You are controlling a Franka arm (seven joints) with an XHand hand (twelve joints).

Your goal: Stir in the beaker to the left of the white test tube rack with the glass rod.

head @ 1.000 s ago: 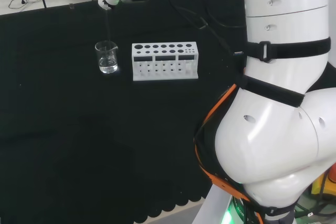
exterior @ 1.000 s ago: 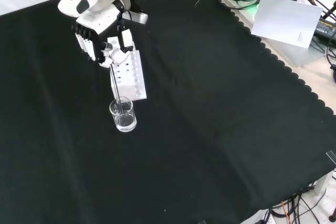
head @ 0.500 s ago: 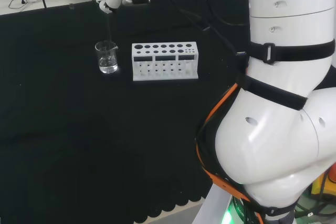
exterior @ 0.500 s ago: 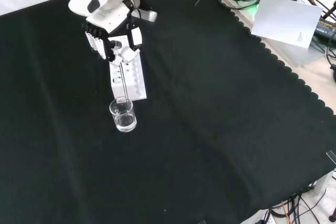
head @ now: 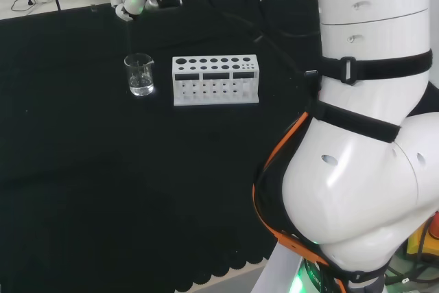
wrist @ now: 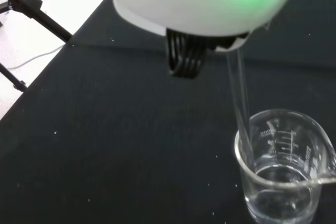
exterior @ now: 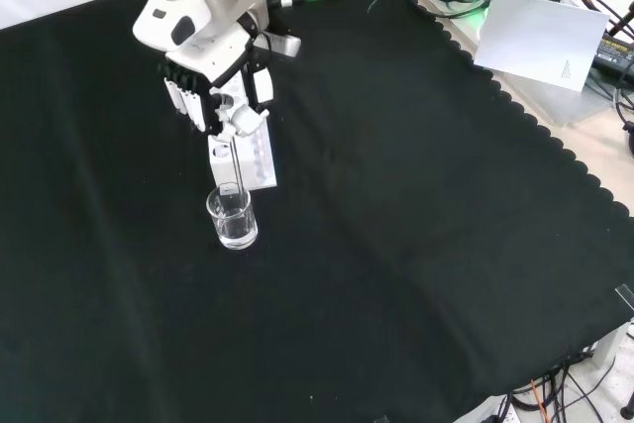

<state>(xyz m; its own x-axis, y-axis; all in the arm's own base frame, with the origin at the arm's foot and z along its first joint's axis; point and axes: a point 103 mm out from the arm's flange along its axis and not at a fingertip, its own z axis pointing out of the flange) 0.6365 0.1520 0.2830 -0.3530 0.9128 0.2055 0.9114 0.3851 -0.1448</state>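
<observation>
The hand (exterior: 213,96) hangs above the beaker (exterior: 232,217), its fingers (exterior: 230,114) curled and pinching the top of the glass rod (exterior: 234,167), which runs straight down from them. In the wrist view the rod (wrist: 240,103) meets the beaker's rim at the near wall and looks to dip just inside, its tip above or barely at the liquid; how deep it goes I can't quite tell.

To stir well from here, I'd say the rod wants to go lower, into the clear liquid pooled in the bottom, and to move toward the middle of the glass before circling. Small, slow circles seem wise, since a rod leaning on the wall could drag or tip so light a vessel. Keeping the rod upright would help it stay clear of the pouring lip.

The beaker (head: 139,75) stands on the black tabletop (exterior: 396,245) just left of the white test tube rack (head: 215,79) in the head view, apart from it. It is small, clear glass with printed graduation marks and a spout, about a third full of something colourless like water. The rod is thin, clear and hard to pick out against the cloth
</observation>
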